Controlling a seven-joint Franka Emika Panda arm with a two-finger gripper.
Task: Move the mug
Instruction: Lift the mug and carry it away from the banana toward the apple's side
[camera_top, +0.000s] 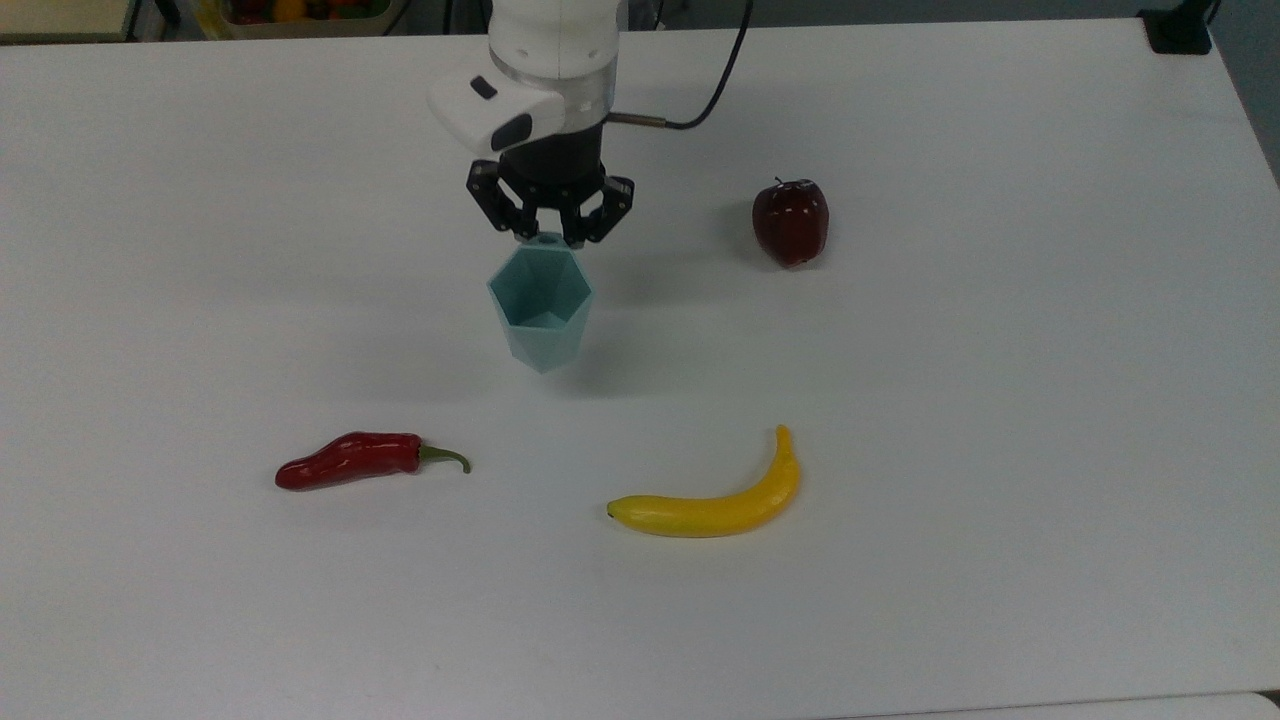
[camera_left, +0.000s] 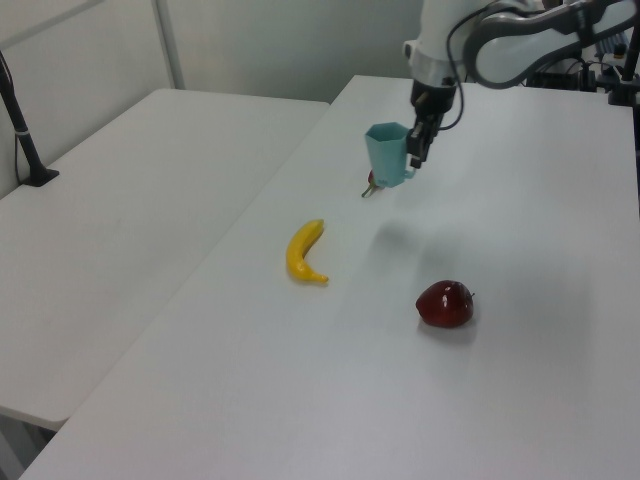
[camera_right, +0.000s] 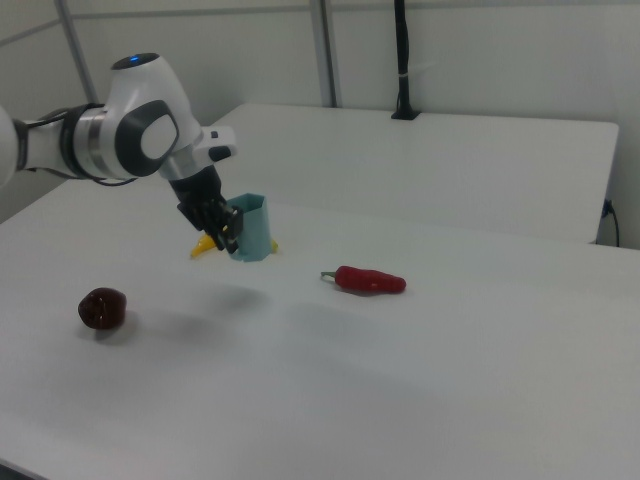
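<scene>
Your end effector (camera_top: 551, 238) grips the mug (camera_top: 541, 308) by its handle, clear of the surface (camera_top: 1000, 400); banana (camera_top: 712, 500) and chili (camera_top: 350, 459) lie well apart, below it in the top view.

No lettering, label, brand mark, number or sign can be read anywhere in these views (not on the arm's white casing, nor on the objects, nor on the white worktop (camera_top: 1000, 400)).
</scene>
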